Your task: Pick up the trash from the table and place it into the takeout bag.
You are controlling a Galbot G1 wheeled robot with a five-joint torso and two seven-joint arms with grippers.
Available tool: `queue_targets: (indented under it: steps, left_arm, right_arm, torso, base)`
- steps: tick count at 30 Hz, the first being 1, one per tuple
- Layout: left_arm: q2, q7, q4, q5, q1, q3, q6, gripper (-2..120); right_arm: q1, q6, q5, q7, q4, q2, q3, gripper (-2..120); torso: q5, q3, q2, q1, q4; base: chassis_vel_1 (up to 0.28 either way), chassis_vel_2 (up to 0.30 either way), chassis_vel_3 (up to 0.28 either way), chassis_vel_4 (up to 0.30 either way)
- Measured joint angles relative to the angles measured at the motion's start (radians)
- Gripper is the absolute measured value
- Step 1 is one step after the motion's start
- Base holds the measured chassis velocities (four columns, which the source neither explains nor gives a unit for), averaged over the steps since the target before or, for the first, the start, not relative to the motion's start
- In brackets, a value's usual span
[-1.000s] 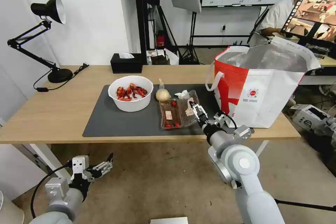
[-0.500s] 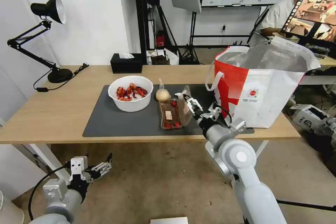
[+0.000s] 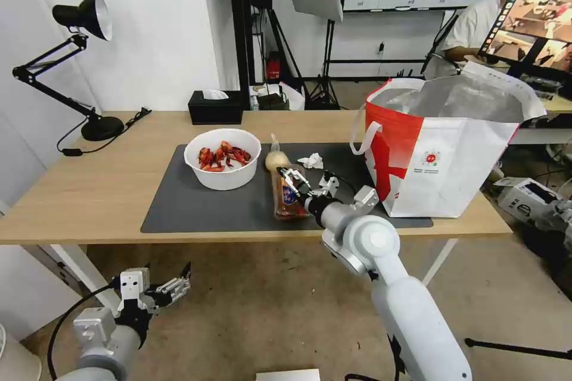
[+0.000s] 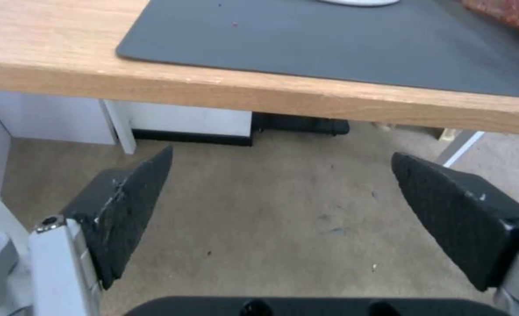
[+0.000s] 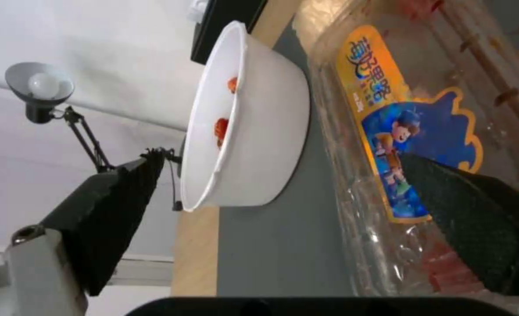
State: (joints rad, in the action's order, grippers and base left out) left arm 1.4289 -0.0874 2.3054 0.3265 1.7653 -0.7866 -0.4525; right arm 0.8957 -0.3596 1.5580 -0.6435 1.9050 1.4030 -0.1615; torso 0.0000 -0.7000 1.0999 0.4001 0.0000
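The right gripper (image 3: 292,180) is seen over the dark mat (image 3: 208,205), directly above the clear clamshell box (image 3: 286,199); its fingers are spread wide, with nothing pinched between them. In the right wrist view one finger (image 5: 476,219) lies against the box's labelled lid (image 5: 399,145), while the other (image 5: 113,210) hangs apart on the side toward the white bowl (image 5: 253,131). The box is noted as closed, lying on the mat between the bowl (image 3: 223,158) and the takeout bag (image 3: 441,149), its long axis running away from the table's near edge toward the small clear bag with the beige lump (image 3: 275,158), which sits just beyond its far end. The crumpled tissue (image 3: 311,161) lies near that far end too, on the bag side. The open span of the fingers is judged to be set across the box's short width, so a closing move would need one finger on each long flank; at present the bowl-side finger appears well clear of the box. The takeout bag stands open-mouthed on the table (image 3: 89,190), to the right of the box, and the right arm is plainly the nearer one to both. The left gripper (image 3: 170,287) is held low, below the table's front edge, fingers (image 4: 130,206) spread and empty.
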Motion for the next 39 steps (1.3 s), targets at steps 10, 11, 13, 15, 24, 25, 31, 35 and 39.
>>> queue_targets:
  steps: [10,11,13,15,24,25,31,35,39]
  left_arm:
    - [-0.007,0.000,0.015,0.005,0.005,-0.013,0.001,100]
    - [-0.012,0.000,0.017,0.007,0.005,-0.017,0.006,100]
    - [-0.014,0.000,0.016,0.007,0.005,-0.019,0.016,100]
    - [-0.018,-0.001,0.012,0.009,0.003,-0.020,0.028,100]
    - [-0.036,-0.002,0.005,0.027,-0.015,-0.014,0.036,100]
    - [-0.045,-0.002,-0.001,0.038,-0.023,-0.013,0.038,100]
    - [-0.093,0.002,-0.013,0.123,-0.050,-0.013,0.047,100]
    - [-0.147,0.040,0.005,0.303,-0.089,-0.001,0.007,100]
    - [-0.208,0.071,0.005,0.434,-0.141,0.020,-0.031,100]
  right_arm:
    - [-0.054,-0.081,-0.113,0.118,0.006,-0.063,-0.004,100]
    - [-0.089,-0.153,-0.317,0.258,-0.013,-0.119,0.014,100]
    - [-0.116,-0.168,-0.462,0.368,-0.032,-0.157,0.036,100]
    - [-0.171,-0.148,-0.723,0.553,-0.083,-0.214,0.079,100]
    - [-0.303,0.026,-1.034,0.854,-0.268,-0.283,0.183,86]
    - [-0.321,0.065,-1.065,0.899,-0.314,-0.283,0.204,77]
    - [-0.339,0.127,-1.186,0.946,-0.397,-0.269,0.233,59]
    - [-0.346,0.092,-1.194,0.961,-0.412,-0.264,0.243,42]
    - [-0.363,0.038,-1.181,0.954,-0.419,-0.263,0.254,25]
  torso:
    - [0.0000,0.000,0.000,0.000,0.0001]
    - [0.0002,0.000,0.000,0.000,-0.0003]
    - [0.0000,0.000,0.000,0.000,-0.0003]
    - [0.0002,0.000,0.000,0.000,-0.0001]
    - [0.0000,0.000,0.000,0.000,0.0000]
    - [0.0001,0.000,0.000,0.000,0.0001]
    - [0.0000,0.000,0.000,0.000,0.0001]
    - [0.0000,0.000,0.000,0.000,0.0000]
    - [0.0000,0.000,0.000,0.000,-0.0001]
  base:
    - [0.000,0.000,0.000,0.000]
    - [0.000,0.000,0.000,0.000]
    - [0.000,0.000,0.000,0.000]
    - [0.000,0.000,0.000,0.000]
    - [0.000,0.000,0.000,0.000]
    - [0.000,0.000,0.000,0.000]
    - [0.000,0.000,0.000,0.000]
    - [0.000,0.000,0.000,0.000]
    - [0.000,0.000,0.000,0.000]
